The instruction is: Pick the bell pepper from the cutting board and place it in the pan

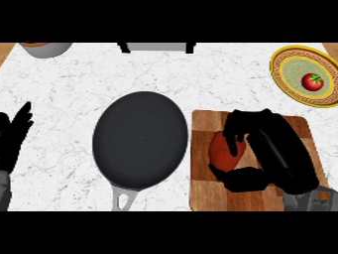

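Pan (140,141) left of cutting board (204,198) (pepper (224,153) on it), plate (334,69) behind-right.

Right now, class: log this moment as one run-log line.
phase: grasp | right hand: curled round bell pepper on cutting board | left hand: open, resting at left | pan: empty

Bare counter (69,94) apparently rings the pan (140,140).

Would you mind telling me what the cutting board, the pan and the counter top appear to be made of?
Cutting board: apparently wood, brown with grain streaks. Pan: probably dark matte non-stick metal, with a pale metallic handle. Counter top: looks like white marble or similar stone, grey-veined.
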Available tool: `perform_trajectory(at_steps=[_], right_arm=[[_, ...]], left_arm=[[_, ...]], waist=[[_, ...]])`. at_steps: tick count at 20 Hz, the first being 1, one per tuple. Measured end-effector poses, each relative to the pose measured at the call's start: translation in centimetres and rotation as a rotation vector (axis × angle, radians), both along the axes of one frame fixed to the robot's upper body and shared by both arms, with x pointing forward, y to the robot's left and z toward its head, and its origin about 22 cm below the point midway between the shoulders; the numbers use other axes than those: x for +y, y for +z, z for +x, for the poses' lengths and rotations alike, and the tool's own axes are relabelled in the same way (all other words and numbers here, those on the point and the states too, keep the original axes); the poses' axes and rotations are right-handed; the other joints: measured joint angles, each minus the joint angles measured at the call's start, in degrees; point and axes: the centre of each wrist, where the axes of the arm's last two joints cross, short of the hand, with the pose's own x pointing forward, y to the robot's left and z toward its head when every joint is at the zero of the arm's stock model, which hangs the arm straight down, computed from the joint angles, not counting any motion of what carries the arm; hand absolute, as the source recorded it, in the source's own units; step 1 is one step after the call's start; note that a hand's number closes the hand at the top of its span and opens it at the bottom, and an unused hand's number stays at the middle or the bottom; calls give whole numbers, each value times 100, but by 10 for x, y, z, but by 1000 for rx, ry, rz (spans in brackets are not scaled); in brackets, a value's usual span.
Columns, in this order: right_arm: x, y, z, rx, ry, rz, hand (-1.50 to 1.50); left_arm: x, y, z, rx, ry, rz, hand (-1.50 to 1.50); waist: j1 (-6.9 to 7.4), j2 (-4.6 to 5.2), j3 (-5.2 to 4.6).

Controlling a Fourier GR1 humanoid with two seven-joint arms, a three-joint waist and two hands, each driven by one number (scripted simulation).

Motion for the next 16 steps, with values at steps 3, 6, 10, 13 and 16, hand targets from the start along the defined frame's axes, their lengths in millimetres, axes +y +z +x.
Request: perform_trajectory(at_steps=[3,6,10,13,16], right_arm=[[30,-2,13,30,4,50,150],[59,-4,32,68,14,98,150],[92,-12,55,118,7,130,150],[112,-26,74,150,-2,128,150],[128,-42,90,182,-11,124,150]], left_arm=[[-1,4,4,-3,-5,-1,0],[-3,-1,6,-9,-3,1,0],[-3,-5,9,-12,-6,3,0],[-5,-9,7,-15,-13,2,0],[-10,-12,6,-18,-20,3,0]], waist=[[12,6,0],[29,14,0],[50,21,0],[98,31,1],[156,43,1]])
